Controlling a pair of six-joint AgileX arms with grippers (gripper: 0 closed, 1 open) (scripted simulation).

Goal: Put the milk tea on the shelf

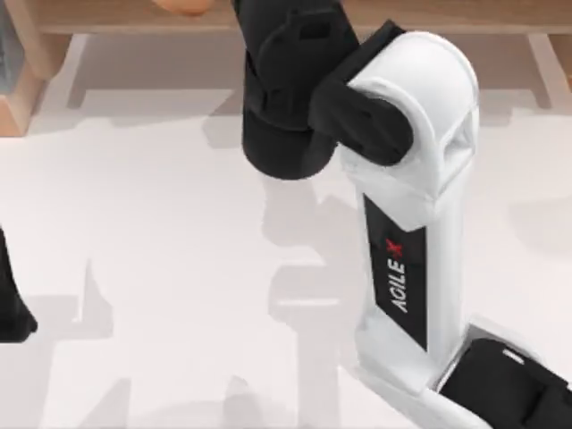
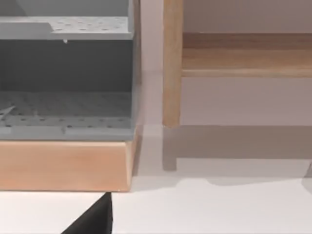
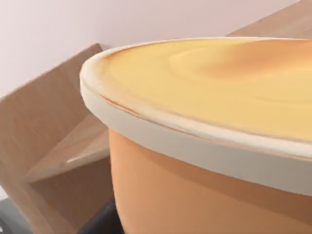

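The milk tea (image 3: 204, 146) is an orange cup with a cream rim and a tan lid, seen very close in the right wrist view. Its orange edge (image 1: 183, 4) also peeks in at the back of the top view, by the shelf. The shelf (image 1: 447, 13) is light-brown wood, with its long board running along the back of the table. Its wooden panels (image 3: 44, 131) rise just behind the cup. My right arm (image 1: 407, 223) reaches from the near right to the back, its black wrist (image 1: 286, 98) in front of the board. My left arm (image 1: 9, 304) stays parked at the left edge.
A grey perforated rack (image 2: 63, 102) on a wooden base (image 2: 63, 165) stands left of the shelf's side upright (image 2: 171, 63). The shelf board (image 2: 243, 53) runs on to the right of that upright. The white tabletop (image 1: 161, 268) spreads between the two arms.
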